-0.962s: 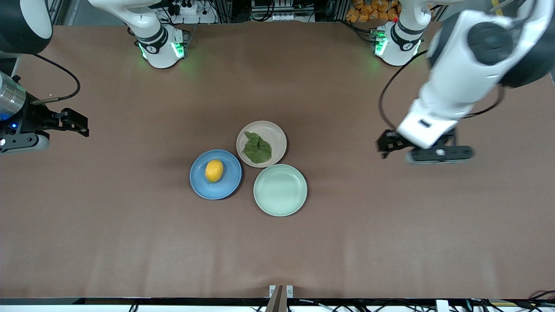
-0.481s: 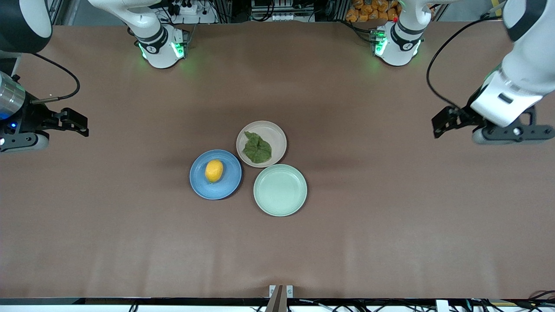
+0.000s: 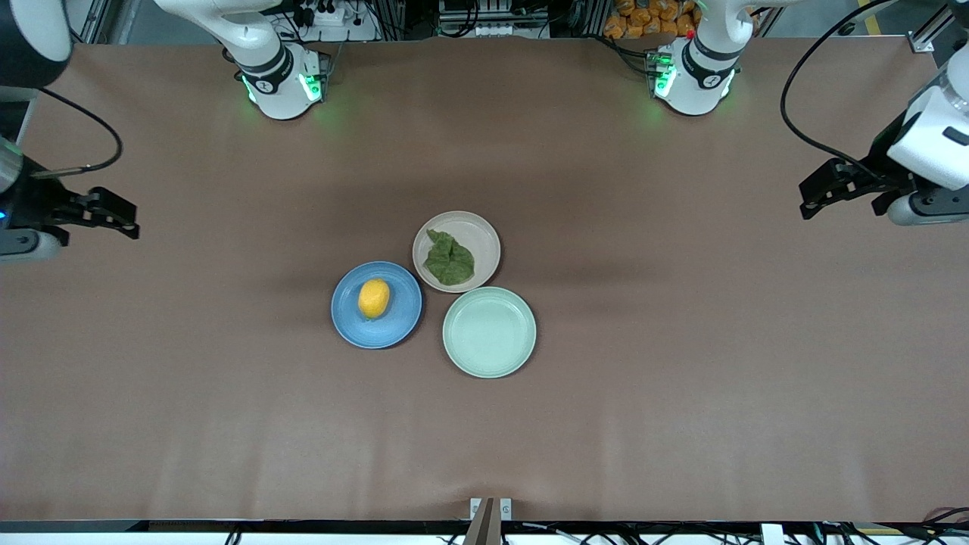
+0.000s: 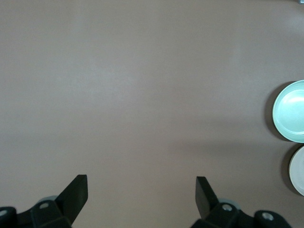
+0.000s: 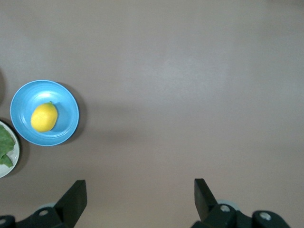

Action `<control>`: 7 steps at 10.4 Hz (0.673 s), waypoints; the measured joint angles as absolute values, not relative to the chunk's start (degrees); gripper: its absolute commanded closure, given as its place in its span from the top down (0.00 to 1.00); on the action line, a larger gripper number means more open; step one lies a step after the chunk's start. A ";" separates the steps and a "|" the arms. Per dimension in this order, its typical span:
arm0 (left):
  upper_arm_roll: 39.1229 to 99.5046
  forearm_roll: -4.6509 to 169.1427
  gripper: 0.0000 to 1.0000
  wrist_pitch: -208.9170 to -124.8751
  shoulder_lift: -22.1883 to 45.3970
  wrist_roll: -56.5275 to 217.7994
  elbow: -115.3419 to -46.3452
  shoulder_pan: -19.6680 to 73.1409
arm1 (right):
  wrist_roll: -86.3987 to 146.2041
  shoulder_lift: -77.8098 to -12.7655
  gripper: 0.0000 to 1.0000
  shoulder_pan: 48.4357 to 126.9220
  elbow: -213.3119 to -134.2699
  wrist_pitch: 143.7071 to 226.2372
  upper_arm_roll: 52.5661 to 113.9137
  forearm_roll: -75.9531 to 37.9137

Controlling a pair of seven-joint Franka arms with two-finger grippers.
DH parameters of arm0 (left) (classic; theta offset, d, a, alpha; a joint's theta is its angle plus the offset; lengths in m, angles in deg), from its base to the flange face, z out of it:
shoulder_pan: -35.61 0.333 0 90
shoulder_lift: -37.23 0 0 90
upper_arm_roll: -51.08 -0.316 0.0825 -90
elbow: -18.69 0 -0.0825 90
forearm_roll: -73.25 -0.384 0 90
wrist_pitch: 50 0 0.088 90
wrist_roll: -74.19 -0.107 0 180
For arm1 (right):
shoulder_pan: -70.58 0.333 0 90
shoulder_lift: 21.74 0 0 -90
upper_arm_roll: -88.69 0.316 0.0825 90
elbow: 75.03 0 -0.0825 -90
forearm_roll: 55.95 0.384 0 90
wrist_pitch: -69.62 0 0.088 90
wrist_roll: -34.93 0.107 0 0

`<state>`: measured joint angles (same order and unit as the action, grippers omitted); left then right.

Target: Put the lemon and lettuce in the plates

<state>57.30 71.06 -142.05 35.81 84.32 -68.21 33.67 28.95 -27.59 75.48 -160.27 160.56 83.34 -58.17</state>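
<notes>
Both items plated; arms parked at counter ends, nothing held.

Lemon [image 3: 374, 298] resting in blue plate [image 3: 401, 327]; lettuce [image 3: 449, 259] lying in beige plate [image 3: 484, 231], just beside and farther from front camera. Mint-green plate [image 3: 489, 331] empty, touching or nearly touching beige plate. Left end effector [image 3: 833, 189] over bare counter [image 3: 681, 424] at left arm's end, fingers [image 4: 76, 194] spread wide, empty. Right end effector [image 3: 102, 216] over right arm's end, fingers [image 5: 73, 197] likewise apart, empty. Judged complete: no further grasp required. For clean finish, keep both end effectors high and well apart from plates, avoid any sweep across centre cluster, verify lemon not rolling toward rim.
</notes>
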 measured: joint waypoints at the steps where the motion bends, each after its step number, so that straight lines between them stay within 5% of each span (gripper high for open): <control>1: 57.25 71.07 1.00 -141.98 35.87 84.13 -68.21 33.67 | 28.95 -27.46 1.00 75.42 -160.10 160.46 82.70 -58.17; 7: 57.25 71.08 1.00 -139.95 35.87 83.25 -68.21 33.13 | 28.95 -27.46 1.00 75.44 -159.74 159.89 82.72 -58.16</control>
